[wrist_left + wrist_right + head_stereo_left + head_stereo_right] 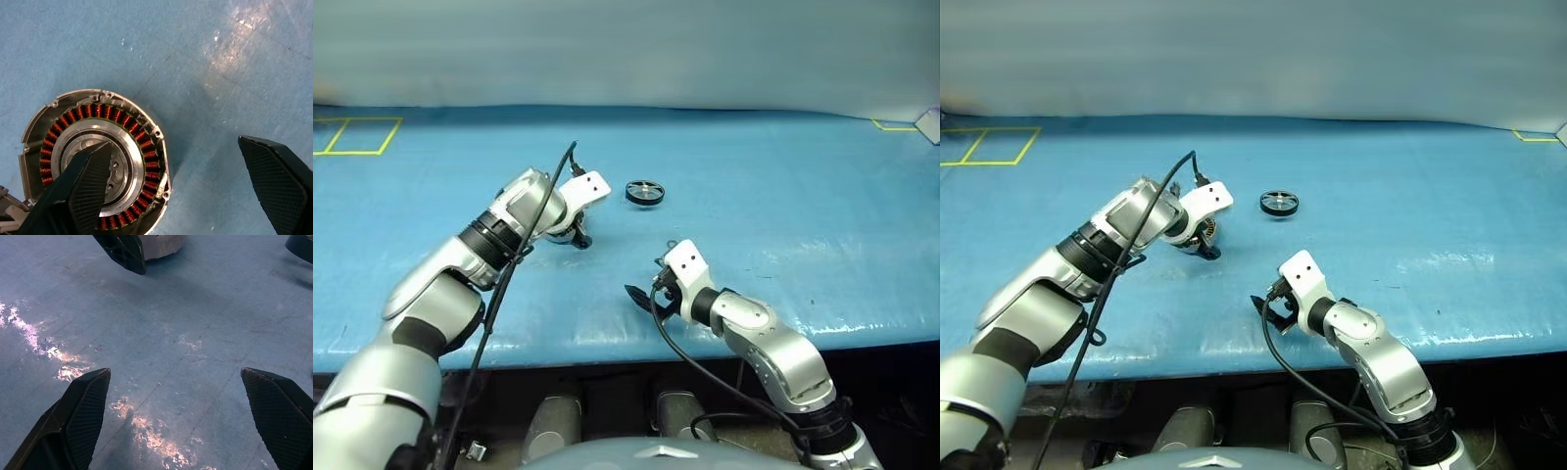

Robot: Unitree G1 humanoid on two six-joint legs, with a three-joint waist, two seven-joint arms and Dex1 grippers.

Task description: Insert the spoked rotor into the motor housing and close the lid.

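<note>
The motor housing (139,137) lies open-side up on the blue table, a ring of copper windings around a silvery centre. My left gripper (181,186) hangs open just above it, one finger (83,191) over the centre and the other off to the side over bare table. The spoked rotor (644,192), a small black wheel, lies on the table a short way to the right of the housing and slightly farther back. My right gripper (181,418) stands open and empty near the table's front edge, apart from both parts. The lid is out of view.
The blue table (783,215) spreads wide to the right and behind the parts. Yellow tape marks (352,137) lie at the far left, and a cable (533,225) runs along my left arm.
</note>
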